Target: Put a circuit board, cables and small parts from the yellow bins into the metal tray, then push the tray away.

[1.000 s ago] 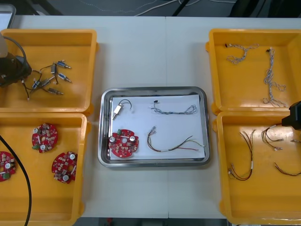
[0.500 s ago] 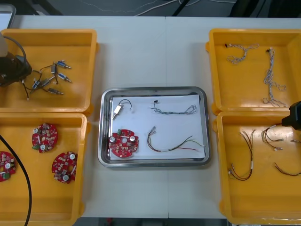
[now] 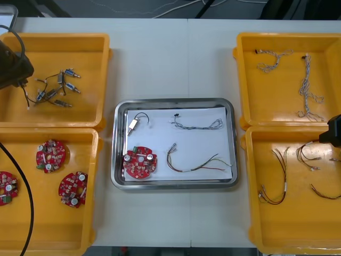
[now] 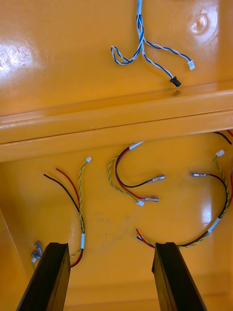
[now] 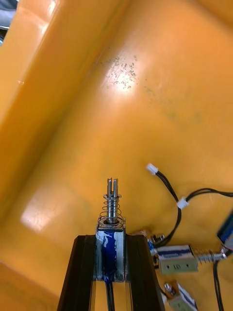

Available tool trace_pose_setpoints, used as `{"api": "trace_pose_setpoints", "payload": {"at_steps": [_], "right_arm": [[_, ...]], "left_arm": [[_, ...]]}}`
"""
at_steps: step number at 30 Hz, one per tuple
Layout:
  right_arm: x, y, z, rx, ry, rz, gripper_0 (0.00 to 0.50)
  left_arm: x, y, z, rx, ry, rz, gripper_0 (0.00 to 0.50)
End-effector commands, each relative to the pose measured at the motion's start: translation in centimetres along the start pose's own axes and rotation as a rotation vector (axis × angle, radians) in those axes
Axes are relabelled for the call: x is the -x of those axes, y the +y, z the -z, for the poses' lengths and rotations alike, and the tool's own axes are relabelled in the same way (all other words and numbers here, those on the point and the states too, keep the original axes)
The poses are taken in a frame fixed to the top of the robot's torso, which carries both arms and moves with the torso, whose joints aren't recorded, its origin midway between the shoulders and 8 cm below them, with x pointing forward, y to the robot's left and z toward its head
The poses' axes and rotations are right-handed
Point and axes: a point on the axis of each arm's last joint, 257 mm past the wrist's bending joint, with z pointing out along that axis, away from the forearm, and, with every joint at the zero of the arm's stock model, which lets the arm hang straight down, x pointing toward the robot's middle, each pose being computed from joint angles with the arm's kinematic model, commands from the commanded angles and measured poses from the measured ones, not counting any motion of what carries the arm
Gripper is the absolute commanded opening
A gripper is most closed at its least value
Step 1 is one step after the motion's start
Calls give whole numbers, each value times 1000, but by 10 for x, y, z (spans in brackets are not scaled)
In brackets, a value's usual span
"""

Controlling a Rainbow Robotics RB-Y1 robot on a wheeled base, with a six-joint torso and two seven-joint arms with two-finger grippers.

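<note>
Metal tray [image 3: 120, 144] sits mid-table between the bins, not yet pushed away. On its white floor:
- round red circuit board [image 3: 139, 162], near-left
- twisted blue and white cable [image 3: 197, 124], far-right
- red and yellow cable [image 3: 194, 161], near-right
- wired small metal part [image 3: 132, 126], far-left

Left gripper [image 5: 110, 240] is over the far-left yellow bin [image 3: 101, 53]. Its fingers are clamped on a blue-bodied small metal part [image 5: 112, 209], whose spring end sticks out past the tips. Similar parts [image 5: 177, 257] lie just beside it on the bin floor.

Right gripper [image 4: 110, 249] hangs over the near-right yellow bin [image 3: 250, 186], fingers apart with nothing between them. Spare red and yellow cables [image 4: 80, 214] lie below.

Judgement: loading is nearly complete. Still to do: carry the held part to the tray, then push the tray away.
</note>
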Motion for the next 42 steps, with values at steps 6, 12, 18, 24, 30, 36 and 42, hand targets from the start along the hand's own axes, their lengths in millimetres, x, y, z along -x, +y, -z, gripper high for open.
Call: {"api": "trace_pose_setpoints", "payload": {"at_steps": [6, 12, 18, 24, 30, 36, 42], "right_arm": [[7, -13, 15, -31, -38, -35, 500], [7, -13, 15, -31, -38, -35, 500], [7, -13, 15, -31, -38, -35, 500], [7, -13, 15, -31, -38, -35, 500], [7, -13, 15, -31, -38, -35, 500], [7, -13, 15, -31, -38, -35, 500], [7, -13, 15, -31, -38, -35, 500]], "left_arm": [[36, -3, 66, -14, -66, -100, 0], [30, -5, 83, -12, -47, -121, 0], [17, -11, 102, -14, -20, -151, 0], [3, -30, 124, -34, -18, -198, 0], [-2, -59, 136, -88, -58, -231, 0], [-22, -88, 142, -142, -72, -258, 0], [-53, -123, 147, -211, -58, -296, 0]]}}
